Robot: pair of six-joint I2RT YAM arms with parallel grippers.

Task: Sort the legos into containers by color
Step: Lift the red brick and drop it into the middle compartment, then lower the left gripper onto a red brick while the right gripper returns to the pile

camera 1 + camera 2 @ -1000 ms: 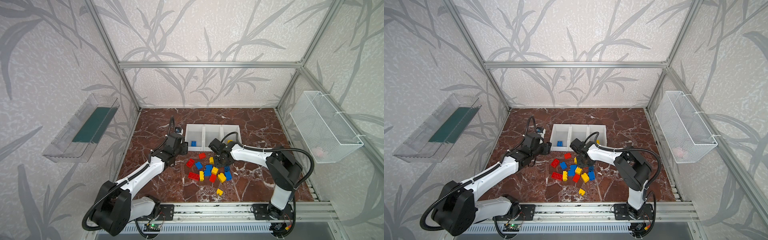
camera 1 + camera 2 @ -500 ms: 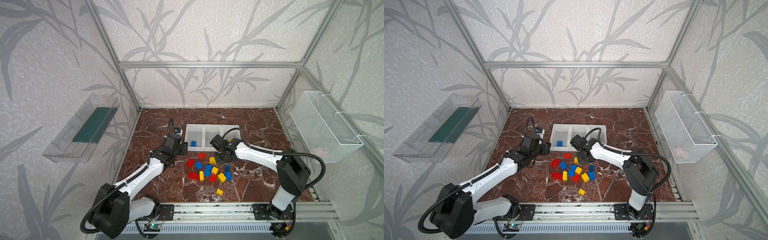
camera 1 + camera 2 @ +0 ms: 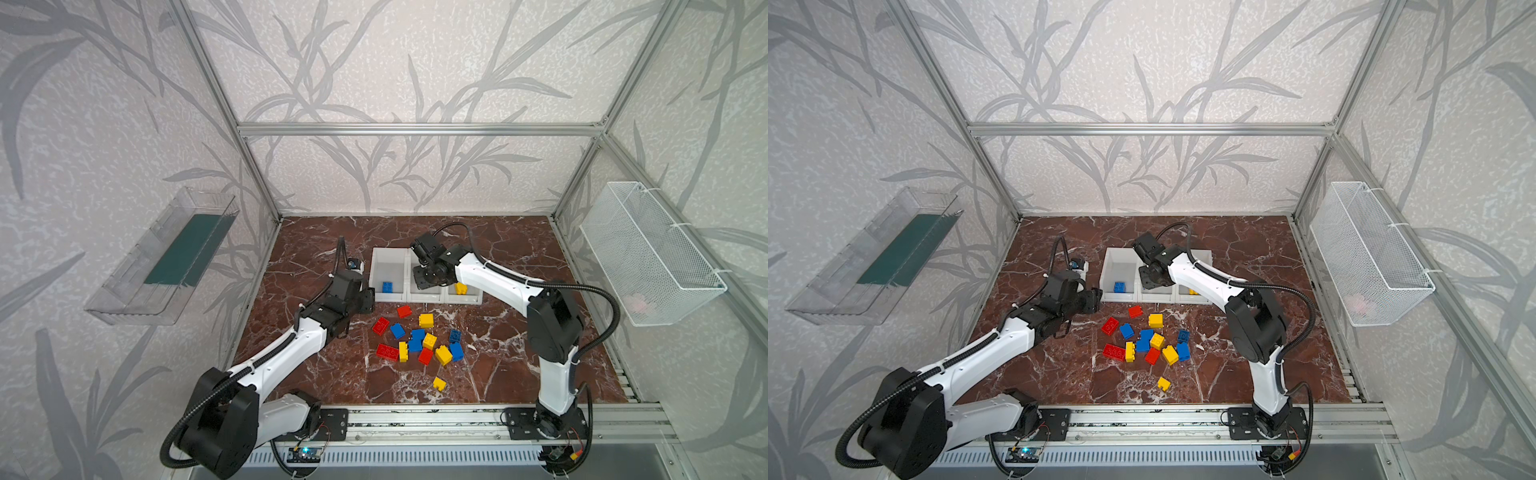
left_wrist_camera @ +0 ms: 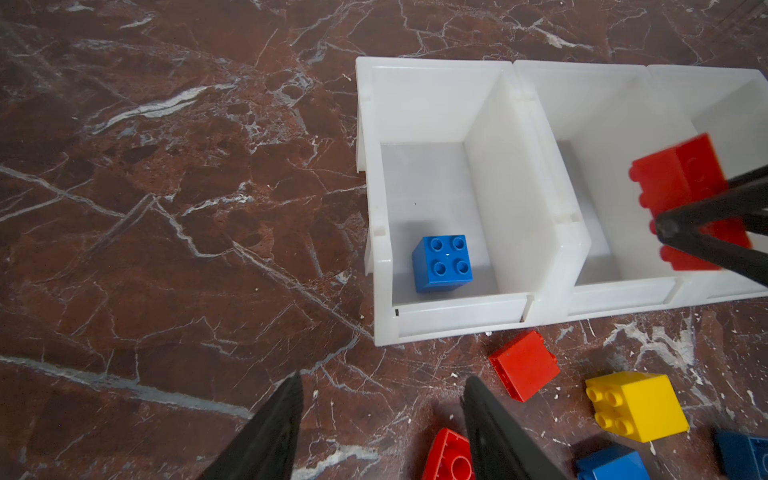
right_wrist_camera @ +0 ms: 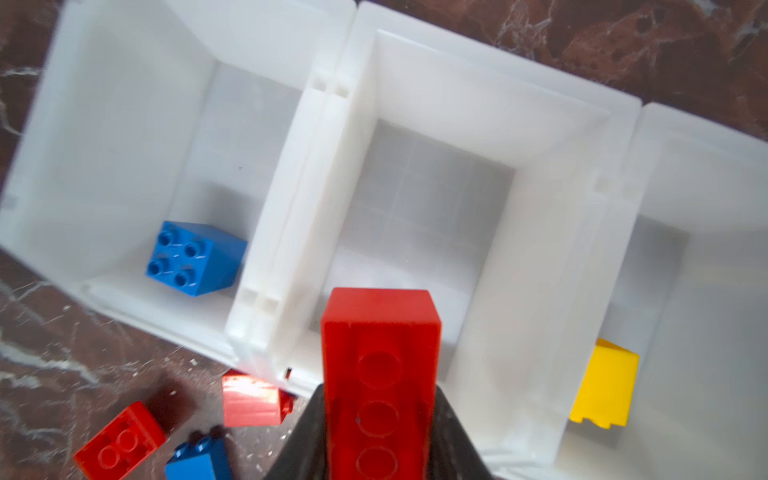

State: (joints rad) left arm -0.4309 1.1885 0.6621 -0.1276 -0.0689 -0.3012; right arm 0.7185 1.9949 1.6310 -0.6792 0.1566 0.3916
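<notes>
While peering down from the right wrist, find the right gripper (image 5: 380, 401) clenched on an oblong red lego (image 5: 380, 345), poised above the middle container (image 5: 432, 104) of the white row. Confirm the same grip from the left wrist, with dark fingers (image 4: 677, 222) pinching that brick over the middle container. See one blue lego (image 4: 442, 264) resting studs-up on the floor of the left container (image 4: 424, 99), near its low front. Spot one yellow lego (image 5: 604, 384) lying in the right container (image 5: 706, 187), likewise near the front. Find the left gripper (image 4: 380, 395) released, with fingers spread and gripping nothing, hovering over the marble tabletop (image 4: 166, 166) just before the left container's front corner. Note the loose legos (image 3: 419, 340) scattered in red, blue and yellow on the tabletop in front of the row in both top views, with a square red lego (image 3: 404, 311) nearest the bins and a stray yellow lego (image 3: 439, 383) well apart from the cluster, toward the aluminium rail (image 3: 415, 417). Cannot tell the exact count of the cluster, given the overlap.
</notes>
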